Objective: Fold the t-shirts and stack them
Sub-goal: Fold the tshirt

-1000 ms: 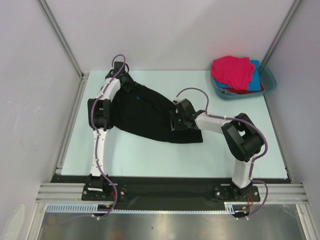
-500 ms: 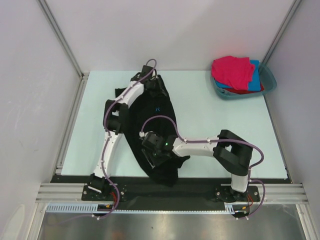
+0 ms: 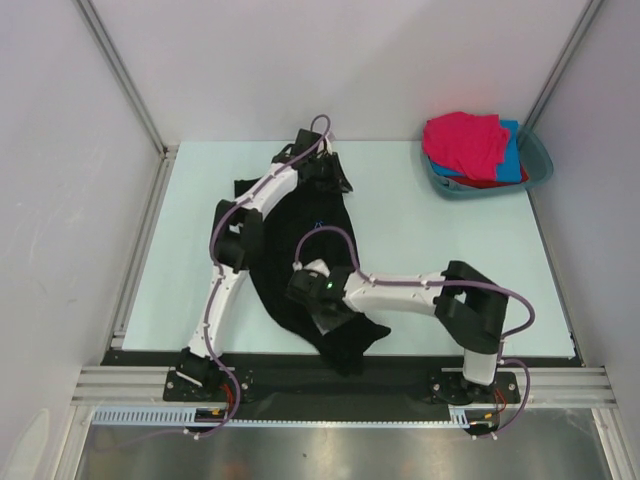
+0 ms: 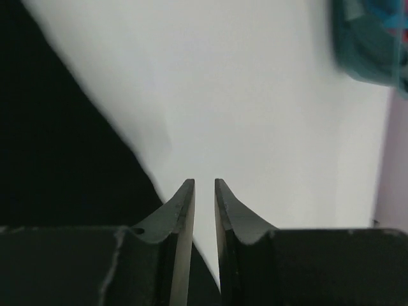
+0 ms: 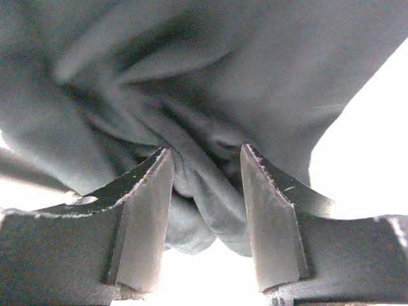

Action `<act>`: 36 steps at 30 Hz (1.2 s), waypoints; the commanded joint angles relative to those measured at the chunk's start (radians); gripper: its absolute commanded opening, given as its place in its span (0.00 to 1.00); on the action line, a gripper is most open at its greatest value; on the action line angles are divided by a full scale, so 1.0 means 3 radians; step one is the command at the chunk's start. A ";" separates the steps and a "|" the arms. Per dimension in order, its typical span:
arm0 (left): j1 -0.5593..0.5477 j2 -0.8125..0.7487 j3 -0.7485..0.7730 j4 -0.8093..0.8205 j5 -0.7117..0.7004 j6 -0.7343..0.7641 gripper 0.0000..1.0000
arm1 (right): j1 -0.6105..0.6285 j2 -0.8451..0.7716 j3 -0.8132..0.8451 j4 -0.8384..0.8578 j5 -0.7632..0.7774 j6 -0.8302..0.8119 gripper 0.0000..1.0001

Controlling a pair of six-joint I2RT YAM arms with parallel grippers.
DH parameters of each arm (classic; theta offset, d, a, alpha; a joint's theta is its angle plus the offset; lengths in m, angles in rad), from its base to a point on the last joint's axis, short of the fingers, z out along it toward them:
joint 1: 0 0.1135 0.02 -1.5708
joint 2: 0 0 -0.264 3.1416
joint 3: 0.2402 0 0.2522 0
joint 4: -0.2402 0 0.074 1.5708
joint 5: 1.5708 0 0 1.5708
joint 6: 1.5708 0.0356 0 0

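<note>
Nearest the arm bases, and well apart from the teal basin [image 3: 540, 160], the right gripper [image 5: 206, 153] has its jaws part open around a gathered fold of the black t-shirt [image 3: 290, 240]. The cloth bunches thickly between them, likely so the near end can be pulled taut.

The shirt runs as a long dark band across the pale counter [image 3: 420, 230], on the basin's left and nearer the camera than it. One end trails by the counter's near edge and the other reaches about level with the basin. It appears to lie between the two arms to be straightened for folding, which has not yet begun.

At that far end the left gripper [image 4: 204, 183] shows its jaws nearly together. The cloth's edge passes just beside them, and they do not pinch it.

In the basin lie the pink t-shirt [image 3: 465, 140], the blue t-shirt [image 3: 512, 155] and the red t-shirt [image 3: 490, 182], heaped unsorted. A small blue mark on the black shirt is too small to read, and no other writing shows.
</note>
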 commanded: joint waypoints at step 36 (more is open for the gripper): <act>0.0726 -0.2338 -0.3314 0.0457 -0.2172 -0.0884 0.20 | -0.2488 0.2245 0.3898 0.0299 -0.2316 -0.1465 0.57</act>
